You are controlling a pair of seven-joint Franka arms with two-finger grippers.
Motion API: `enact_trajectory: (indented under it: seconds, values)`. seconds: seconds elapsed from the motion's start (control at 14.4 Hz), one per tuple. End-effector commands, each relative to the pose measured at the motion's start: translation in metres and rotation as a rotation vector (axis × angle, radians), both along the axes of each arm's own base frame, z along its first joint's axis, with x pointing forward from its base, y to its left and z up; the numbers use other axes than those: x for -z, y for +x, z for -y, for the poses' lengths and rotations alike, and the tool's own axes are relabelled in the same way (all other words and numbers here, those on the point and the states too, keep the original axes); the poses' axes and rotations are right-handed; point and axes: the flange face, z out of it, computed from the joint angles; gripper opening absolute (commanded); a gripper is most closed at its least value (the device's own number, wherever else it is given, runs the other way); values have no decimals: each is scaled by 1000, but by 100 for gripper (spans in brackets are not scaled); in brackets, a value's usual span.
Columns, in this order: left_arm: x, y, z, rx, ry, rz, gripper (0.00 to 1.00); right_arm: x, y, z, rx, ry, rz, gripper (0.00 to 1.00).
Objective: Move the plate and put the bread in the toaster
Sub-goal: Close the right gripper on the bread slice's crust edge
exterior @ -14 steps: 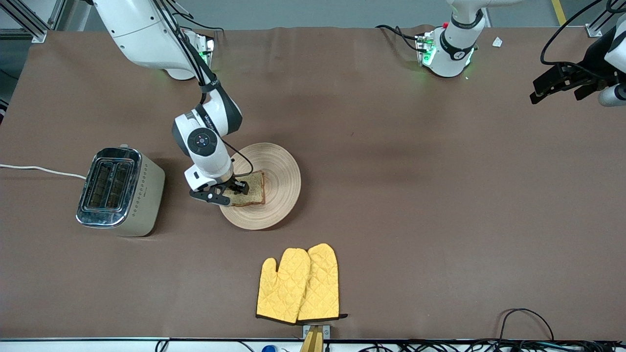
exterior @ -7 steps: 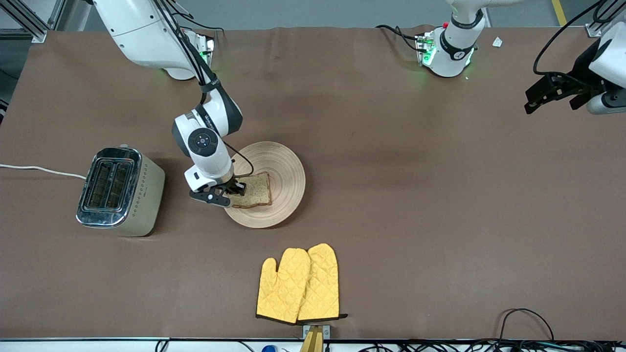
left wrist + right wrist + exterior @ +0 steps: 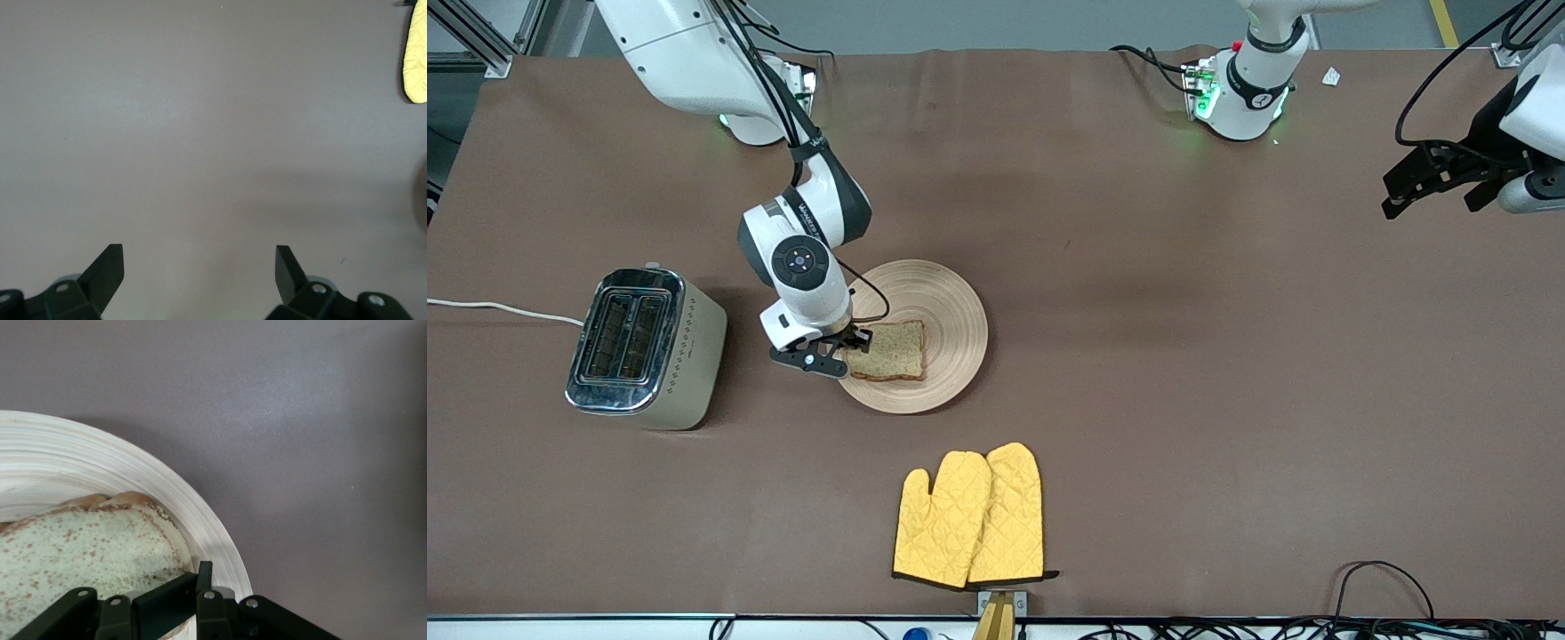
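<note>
From my remote station I see the right gripper (image 3: 852, 343) closed tight at the edge of the large round light-wood plate (image 3: 951, 307) with ring grooves, its jaws shut just above the plate's rim at the side toward the right arm's end of the table, just beside the squarish slice of brown speckled wholegrain bread (image 3: 889, 350). The right wrist view shows the dark fingers (image 3: 203, 577) meeting above the pale rim next to the crust. The bread lies flat on the plate, and the plate sits on the brown table (image 3: 1138, 356), near the boxy cream-beige toaster (image 3: 645, 349) with the chrome top, which stands toward the right arm's end. The left gripper (image 3: 1427, 178) waits in the air over its own end of the table, jaws spread wide and empty. Compared with a second ago, the plate and bread have slid slightly away from the toaster, and the right jaws have gone from half open to shut. A pair of yellow quilted oven mitts (image 3: 971, 517) lies nearer the front camera than the plate.
</note>
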Motion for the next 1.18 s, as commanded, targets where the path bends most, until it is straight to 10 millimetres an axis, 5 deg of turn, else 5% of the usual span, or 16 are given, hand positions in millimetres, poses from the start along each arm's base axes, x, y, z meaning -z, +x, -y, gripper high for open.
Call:
enact_trajectory:
  seconds: [0.0, 0.62, 0.69, 0.76, 0.83, 1.11]
  values:
    - [-3, -1, -1, 8, 21, 16, 100, -19, 1, 6, -30, -3, 12, 0]
    - [0, 0, -2, 6, 20, 7, 100, -22, 3, 7, -17, -15, -10, 1]
    - [0, -1, -2, 6, 20, 4, 100, -22, 3, 5, -16, -13, -9, 8]
    - [0, -1, -2, 6, 21, 2, 100, -24, 5, 5, -13, -11, -7, 32]
    - [0, -1, -2, 6, 21, 2, 100, -25, 5, 5, -4, -8, -5, 66]
    - [-1, -1, 0, 8, 14, 4, 100, -27, 6, -2, 17, -3, 8, 79]
